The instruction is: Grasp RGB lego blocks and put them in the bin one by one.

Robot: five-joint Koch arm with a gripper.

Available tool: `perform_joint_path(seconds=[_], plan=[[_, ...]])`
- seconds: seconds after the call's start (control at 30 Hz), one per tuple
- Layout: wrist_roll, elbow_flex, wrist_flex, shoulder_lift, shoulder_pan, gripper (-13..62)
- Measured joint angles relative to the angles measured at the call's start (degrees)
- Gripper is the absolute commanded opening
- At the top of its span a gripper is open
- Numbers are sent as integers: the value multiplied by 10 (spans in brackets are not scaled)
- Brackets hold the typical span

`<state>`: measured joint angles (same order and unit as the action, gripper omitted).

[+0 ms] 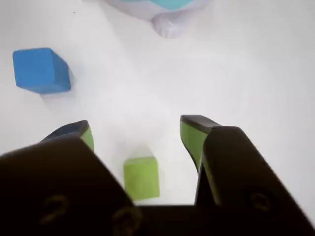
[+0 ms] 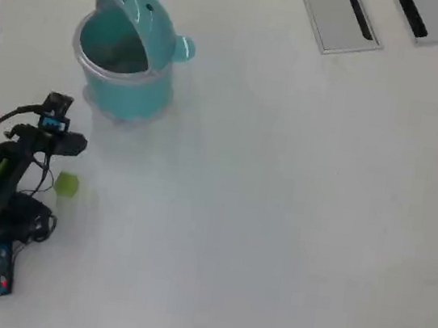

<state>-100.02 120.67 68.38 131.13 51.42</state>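
In the wrist view, the gripper [image 1: 140,135] is holding its 2 jaws partly apart, and the green block [image 1: 141,177] is lying on the table [image 1: 246,73] between them. The blue block [image 1: 40,70] is sitting at 10 o'clock. The bin [image 2: 124,53] is standing at 12 o'clock.

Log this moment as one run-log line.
gripper: part open, near green block | blue block: on table, apart | bin: no block visible inside | red block: not visible

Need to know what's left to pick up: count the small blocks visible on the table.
2. A blue block lies at the wrist view's upper left; a green block shows between the part-open hand's fingers. No red block shows; it may be hidden.
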Motion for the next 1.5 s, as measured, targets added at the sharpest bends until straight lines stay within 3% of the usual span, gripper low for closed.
perform_joint_path(seconds=[1.0,1.5], plan=[[1,179,37,0,-15,313],[1,258,-60,1,-40,311]])
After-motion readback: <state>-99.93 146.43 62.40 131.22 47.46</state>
